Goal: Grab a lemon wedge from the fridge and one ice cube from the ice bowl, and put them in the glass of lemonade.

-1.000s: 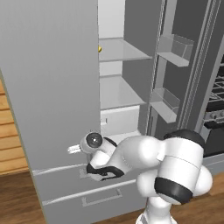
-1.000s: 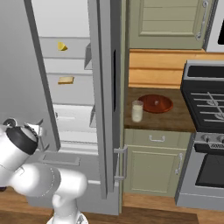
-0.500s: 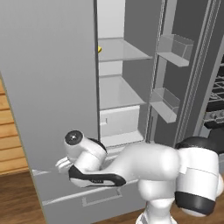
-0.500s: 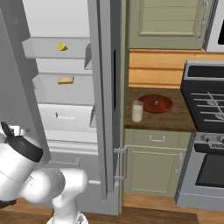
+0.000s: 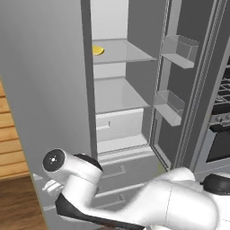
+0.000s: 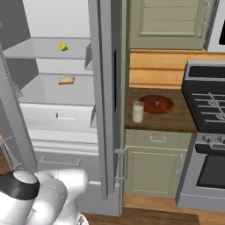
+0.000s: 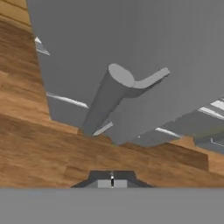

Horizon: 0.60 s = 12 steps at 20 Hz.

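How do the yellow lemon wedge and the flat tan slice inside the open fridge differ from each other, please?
The lemon wedge is bright yellow and chunky; the tan slice is dull tan and lies flat. The lemon wedge sits on the upper shelf, the tan slice on the shelf below it. Both are small, lie untouched inside the open fridge, and sit apart from anything else.

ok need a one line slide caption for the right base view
Open fridge with lemon wedge on the top shelf; glass beside ice bowl on the counter.
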Tool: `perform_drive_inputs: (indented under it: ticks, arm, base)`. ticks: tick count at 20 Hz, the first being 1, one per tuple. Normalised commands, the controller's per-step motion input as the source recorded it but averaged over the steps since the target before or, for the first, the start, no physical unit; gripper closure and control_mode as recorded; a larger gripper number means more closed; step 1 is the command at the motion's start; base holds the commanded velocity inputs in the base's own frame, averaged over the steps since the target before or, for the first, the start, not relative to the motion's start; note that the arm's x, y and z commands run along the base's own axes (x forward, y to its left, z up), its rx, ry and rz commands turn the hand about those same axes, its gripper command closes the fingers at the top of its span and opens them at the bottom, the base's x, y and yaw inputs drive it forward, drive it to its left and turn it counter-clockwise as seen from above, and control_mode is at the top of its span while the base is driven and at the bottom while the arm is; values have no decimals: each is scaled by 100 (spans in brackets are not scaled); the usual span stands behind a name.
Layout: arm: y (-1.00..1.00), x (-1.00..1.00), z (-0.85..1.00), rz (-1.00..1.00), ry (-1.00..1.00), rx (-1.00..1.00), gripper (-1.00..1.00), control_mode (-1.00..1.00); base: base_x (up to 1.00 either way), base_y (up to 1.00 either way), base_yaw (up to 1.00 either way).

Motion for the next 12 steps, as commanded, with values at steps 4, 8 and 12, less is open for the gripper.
perform_drive_inputs:
  ticks: [4, 8, 12]
  arm:
    - [-77, -59, 78, 0, -7, 20, 100, -100]
    - [-96, 0, 88, -5, 11, 16, 100, -100]
    - [-100, 11, 56, -4, 10, 15, 100, -100]
  base:
    - [0, 0, 0]
    - [0, 0, 0]
    - [0, 0, 0]
